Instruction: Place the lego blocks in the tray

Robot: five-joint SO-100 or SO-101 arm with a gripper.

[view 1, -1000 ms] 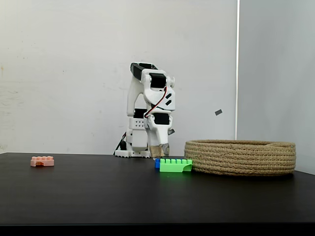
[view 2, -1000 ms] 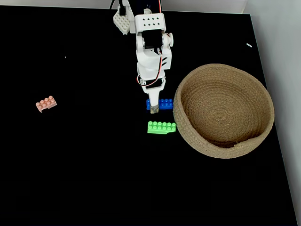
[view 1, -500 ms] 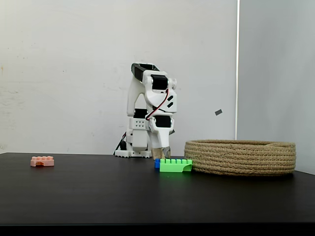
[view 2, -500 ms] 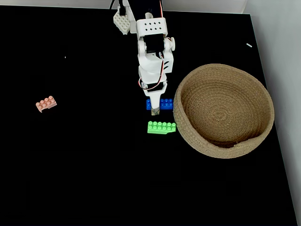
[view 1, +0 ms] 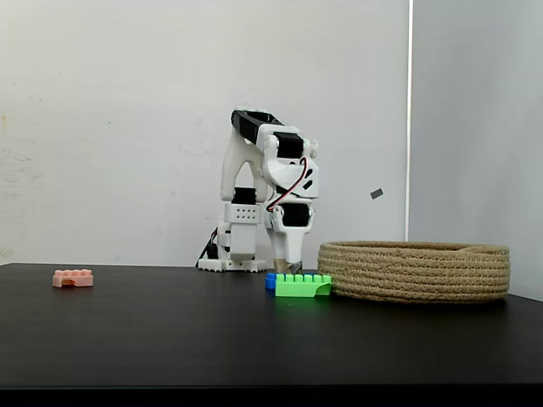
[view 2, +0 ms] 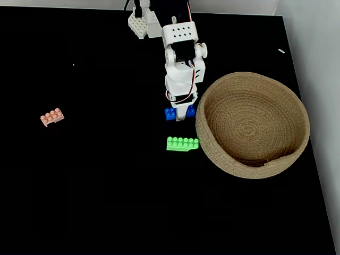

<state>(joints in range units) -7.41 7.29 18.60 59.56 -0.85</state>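
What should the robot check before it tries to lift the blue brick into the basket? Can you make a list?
1. Gripper over the blue brick: ok, seen from above.
2. Fingers closed on it: cannot tell.
3. Brick off the table: not ok, it sits low beside the green brick.
4. Basket has room: ok, nothing inside.
5. Green brick out of the way: ok, apart from above.
6. Pink brick waiting: ok, far left.

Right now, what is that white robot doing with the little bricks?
The white arm has its gripper down over the blue brick, beside the woven basket. Whether it has pinched the brick is hard to tell. The green brick lies on the black table close to the basket, and the pink brick sits far off on the left of the top-down fixed view. The basket holds no bricks.
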